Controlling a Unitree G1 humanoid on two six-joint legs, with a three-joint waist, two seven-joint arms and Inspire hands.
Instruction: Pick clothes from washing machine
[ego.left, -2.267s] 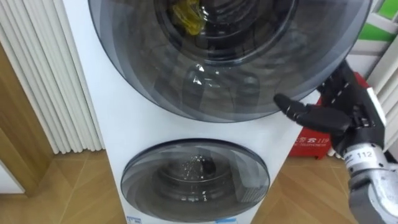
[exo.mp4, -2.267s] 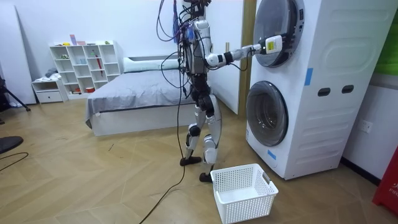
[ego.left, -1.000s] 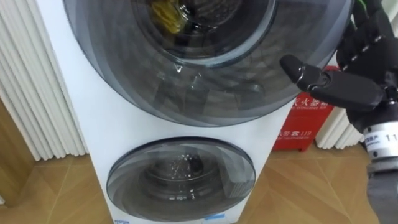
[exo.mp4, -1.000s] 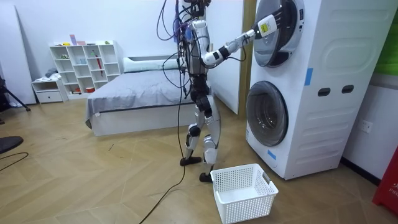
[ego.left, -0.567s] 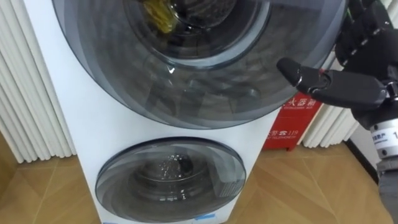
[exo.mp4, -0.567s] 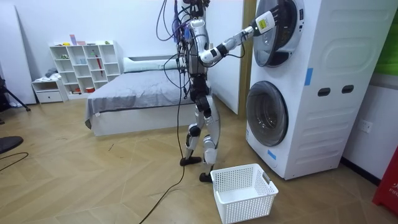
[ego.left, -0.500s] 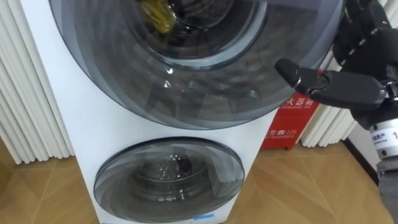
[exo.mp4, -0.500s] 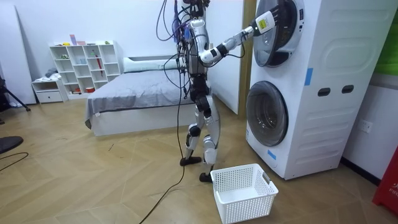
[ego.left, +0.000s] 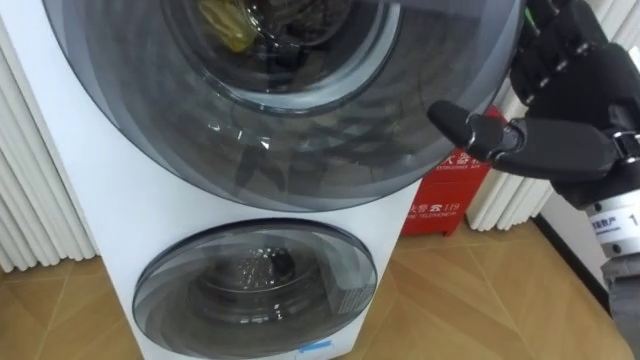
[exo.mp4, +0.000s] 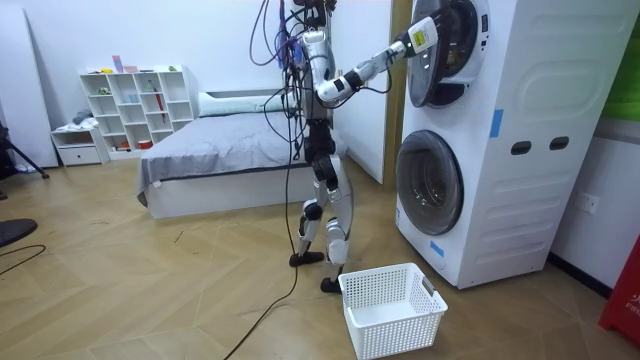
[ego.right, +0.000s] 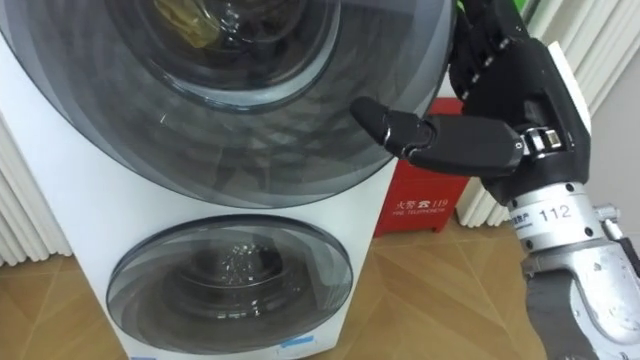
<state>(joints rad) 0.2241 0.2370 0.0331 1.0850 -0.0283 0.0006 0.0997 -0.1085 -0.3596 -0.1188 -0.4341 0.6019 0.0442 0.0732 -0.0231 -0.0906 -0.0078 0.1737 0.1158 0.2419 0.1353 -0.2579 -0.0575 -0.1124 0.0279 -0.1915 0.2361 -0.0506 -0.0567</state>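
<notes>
Stance: the robot stands upright on the wood floor (exo.mp4: 150, 290), just to the room view's left of the washer (exo.mp4: 520, 130). Its right arm is raised and stretched toward the upper door (ego.left: 300, 150).
Washer: a white stack with two round doors of dark tinted glass, one above the other.
Upper door: in the room view it sits angled out from the washer's front. The eye views look through its glass into the drum.
Cloth: the yellow cloth (ego.left: 222, 22) lies inside the upper drum, seen through the glass at the top of the view, left of the door's centre. Darker shapes lie beside it; I cannot tell what they are.
Right hand: the right hand (ego.right: 520, 85) is at the upper door's right rim, level with the door's lower half.
Grip: the hand is open and does not clamp the rim; I cannot tell whether it lies against it, as the top of the hand is cut off by the edge of the view.
Lower door: the lower door (ego.left: 255, 290) sits flush with the front. What its drum holds is unclear.
Basket: the white basket (exo.mp4: 392, 308) stands on the floor before the lower door, near the robot's feet.
Red box: the red box (ego.left: 445, 195) stands on the floor just right of the washer, below the hand.
Slats: white upright slats (ego.left: 30, 180) run along the wall left of the washer.
Room: a bed (exo.mp4: 210, 160) and a white shelf (exo.mp4: 135, 100) stand behind the robot, well apart from the washer.
</notes>
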